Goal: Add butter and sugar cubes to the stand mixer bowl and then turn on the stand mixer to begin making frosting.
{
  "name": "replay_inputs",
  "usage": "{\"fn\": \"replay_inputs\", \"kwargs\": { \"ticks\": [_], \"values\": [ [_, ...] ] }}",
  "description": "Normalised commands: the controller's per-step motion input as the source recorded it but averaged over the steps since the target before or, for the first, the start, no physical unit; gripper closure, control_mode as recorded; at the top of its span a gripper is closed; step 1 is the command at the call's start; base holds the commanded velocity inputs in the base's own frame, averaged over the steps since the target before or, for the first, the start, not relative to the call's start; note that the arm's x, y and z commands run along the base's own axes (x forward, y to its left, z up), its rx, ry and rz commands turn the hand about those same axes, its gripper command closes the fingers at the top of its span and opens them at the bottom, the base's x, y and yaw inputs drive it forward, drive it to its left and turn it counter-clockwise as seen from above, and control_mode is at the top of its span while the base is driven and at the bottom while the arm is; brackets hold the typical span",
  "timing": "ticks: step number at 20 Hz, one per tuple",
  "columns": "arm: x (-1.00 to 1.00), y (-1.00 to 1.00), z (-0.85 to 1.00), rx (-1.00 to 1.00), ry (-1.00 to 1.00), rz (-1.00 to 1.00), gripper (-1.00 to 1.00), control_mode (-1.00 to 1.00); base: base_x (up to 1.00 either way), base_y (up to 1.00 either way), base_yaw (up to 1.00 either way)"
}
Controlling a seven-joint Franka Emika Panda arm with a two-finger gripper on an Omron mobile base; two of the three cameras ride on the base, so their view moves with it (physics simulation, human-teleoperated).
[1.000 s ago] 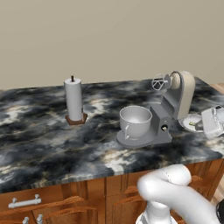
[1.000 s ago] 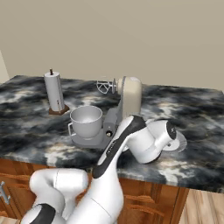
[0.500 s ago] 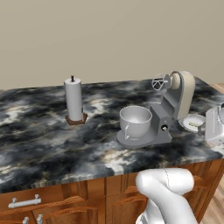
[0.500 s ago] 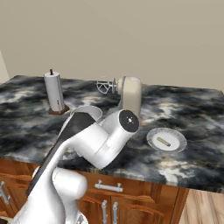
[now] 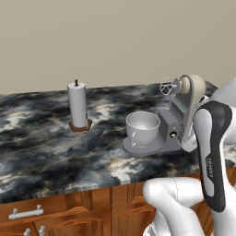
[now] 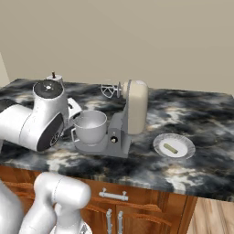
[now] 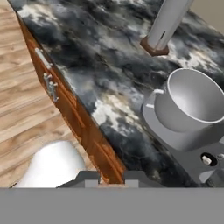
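Butter lying far right of me
My tool (image 7: 111, 176), open and empty, is facing the stand mixer bowl (image 7: 192, 101); butter (image 6: 170, 148) is resting beyond the stand mixer (image 6: 127, 117).

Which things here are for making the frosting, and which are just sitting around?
For the job:
mixer
bowl
butter

Just sitting there:
paper-towel roll
plate under the butter
counter
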Motion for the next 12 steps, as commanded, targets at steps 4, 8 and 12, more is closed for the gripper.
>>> {"fn": "replay_inputs", "kwargs": {
  "ticks": [4,8,12],
  "values": [
    [0.5,0.76,0.29,-0.14,0.17,-0.05,1.0,-1.0,0.0,0.0,0.0],
    [0.61,0.48,0.04,-0.12,0.18,-0.07,1.0,-1.0,0.0,0.0,0.0],
    [0.59,0.17,-0.01,-0.11,0.14,-0.09,1.0,-1.0,0.0,0.0,0.0]
  ]
}}
